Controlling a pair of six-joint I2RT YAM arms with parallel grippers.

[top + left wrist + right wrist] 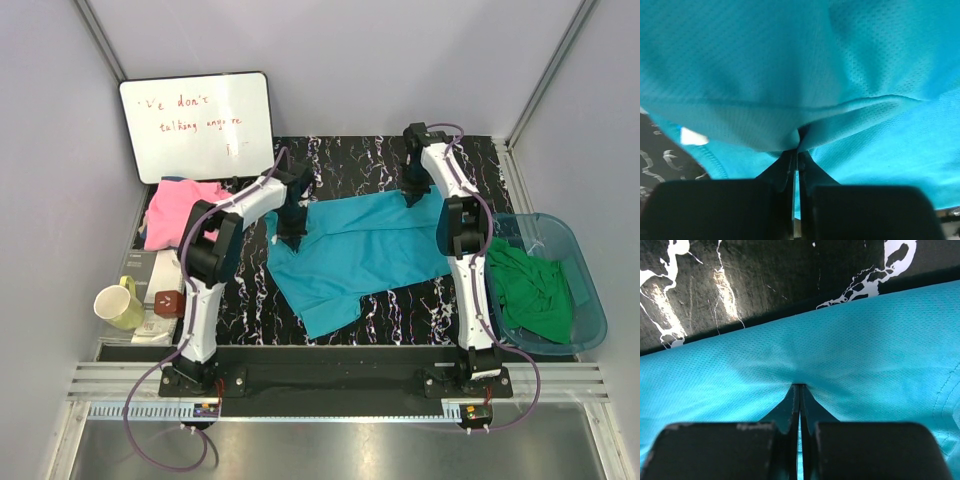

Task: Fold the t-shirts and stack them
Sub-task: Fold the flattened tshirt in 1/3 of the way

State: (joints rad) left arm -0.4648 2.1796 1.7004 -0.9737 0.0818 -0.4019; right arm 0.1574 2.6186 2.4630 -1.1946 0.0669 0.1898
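Since the left fingers [782, 167] and right fingers [790, 402] each clamp the teal t-shirt [360, 255], the left should open before taking a new grip, leaving the cloth on the table.

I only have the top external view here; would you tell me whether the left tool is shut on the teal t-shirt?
Observer: Yes. In the left wrist view the left tool is shut on a pinched fold of the teal t-shirt.
Operator: Thank you. Is the right tool gripping it as well?
Observer: Yes. The right wrist view shows the right tool shut on the shirt near its edge. The cloth puckers at the tool's tips, and the black marbled mat lies just beyond.
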